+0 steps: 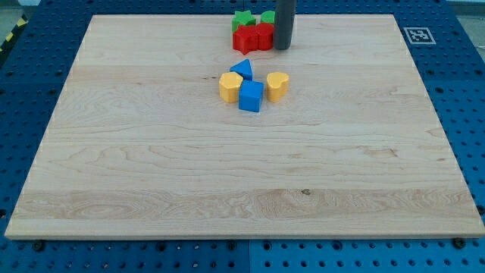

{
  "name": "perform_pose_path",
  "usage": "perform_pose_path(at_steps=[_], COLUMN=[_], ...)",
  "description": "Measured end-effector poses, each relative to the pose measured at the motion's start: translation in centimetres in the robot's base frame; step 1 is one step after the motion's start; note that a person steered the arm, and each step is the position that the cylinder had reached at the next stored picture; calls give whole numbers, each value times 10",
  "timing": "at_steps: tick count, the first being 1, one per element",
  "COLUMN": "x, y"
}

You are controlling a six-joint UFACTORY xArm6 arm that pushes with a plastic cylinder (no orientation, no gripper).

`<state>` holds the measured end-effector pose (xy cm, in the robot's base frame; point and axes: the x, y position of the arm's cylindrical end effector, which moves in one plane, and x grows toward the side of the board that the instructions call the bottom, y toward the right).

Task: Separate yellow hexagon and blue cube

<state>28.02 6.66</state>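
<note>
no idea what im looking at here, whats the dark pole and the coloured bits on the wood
This is one camera picture looking down at a wooden board on a blue perforated table. The dark pole is the end of a robot arm. It has no hand and holds nothing; its lower end, my tip, slides on the board and pushes blocks.

Near the view's top, left of the tip, sit red blocks and green blocks, packed together. Below them is a second cluster: yellow hexagon, blue cube, a blue triangular block and a yellow heart-like block. The hexagon and cube look to be touching; the job is pushing them apart.
</note>
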Motion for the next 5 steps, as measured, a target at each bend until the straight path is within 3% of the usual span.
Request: perform_pose_path(at_steps=[1,3,4,5], x=[8,106,141,149], y=[8,45,40,-20])
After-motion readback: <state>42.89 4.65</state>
